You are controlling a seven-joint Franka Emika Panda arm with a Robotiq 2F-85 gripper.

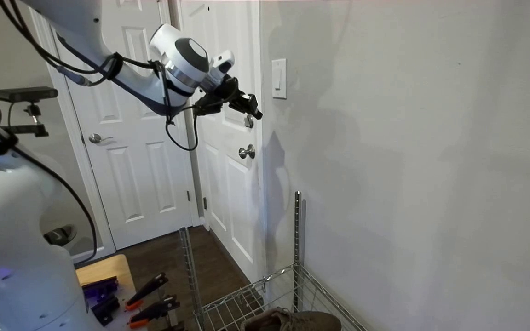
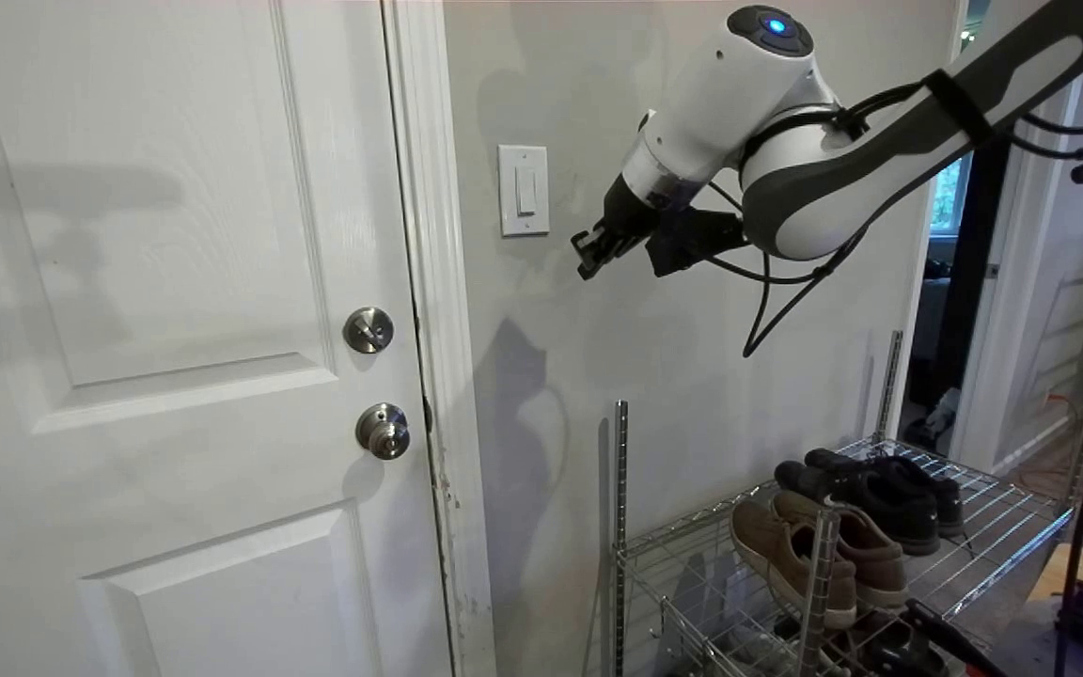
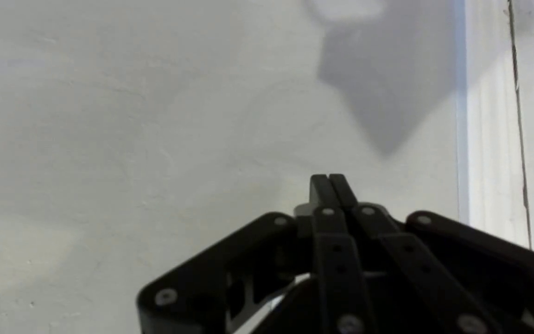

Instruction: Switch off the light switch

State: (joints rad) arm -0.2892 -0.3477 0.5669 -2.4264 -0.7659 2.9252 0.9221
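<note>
The light switch is a white upright rectangular plate on the grey wall, with a rocker at its centre. It shows in both exterior views (image 1: 279,78) (image 2: 525,191). My gripper (image 1: 259,114) is black and points down at a slant towards the wall. In an exterior view its tips (image 2: 585,256) appear right of and below the plate, apart from it. In the wrist view the fingertips (image 3: 328,178) are together with nothing between them, before bare wall. The switch is not clearly seen there. White bits show between the gripper links, but I cannot tell what they are.
A white door (image 2: 203,282) with a silvery deadbolt (image 2: 368,330) and round knob (image 2: 383,432) stands beside the switch, with a white frame (image 2: 447,329) between. Below the arm is a metal wire shelf (image 2: 621,489) with brown shoes (image 2: 791,555) and black shoes (image 2: 880,498).
</note>
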